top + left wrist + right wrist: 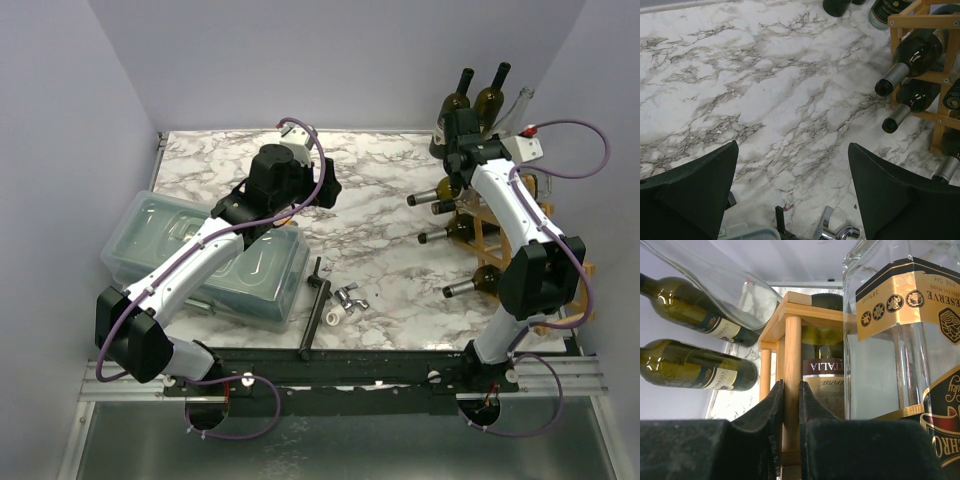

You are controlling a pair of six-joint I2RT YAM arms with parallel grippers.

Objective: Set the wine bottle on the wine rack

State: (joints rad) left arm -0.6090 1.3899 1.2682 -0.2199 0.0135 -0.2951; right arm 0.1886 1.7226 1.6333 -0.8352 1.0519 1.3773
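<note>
The light-brown wooden wine rack (585, 270) stands at the right of the marble table, with dark bottles (445, 235) lying in its cells, necks pointing left. Two dark wine bottles (462, 95) and a clear one (520, 105) stand behind it at the back right. My right gripper (452, 160) is at the rack's back top corner. In the right wrist view it (791, 385) is shut on a wooden post of the rack (792, 340), next to the clear gold-labelled bottle (900, 340). My left gripper (792, 145) is open and empty above the table's middle; the rack (895, 45) shows at its right.
A clear plastic lidded bin (200, 250) lies at the left under the left arm. A black bar tool (315, 300) and a small metal piece (350, 300) lie near the front middle. Walls close in the back and both sides.
</note>
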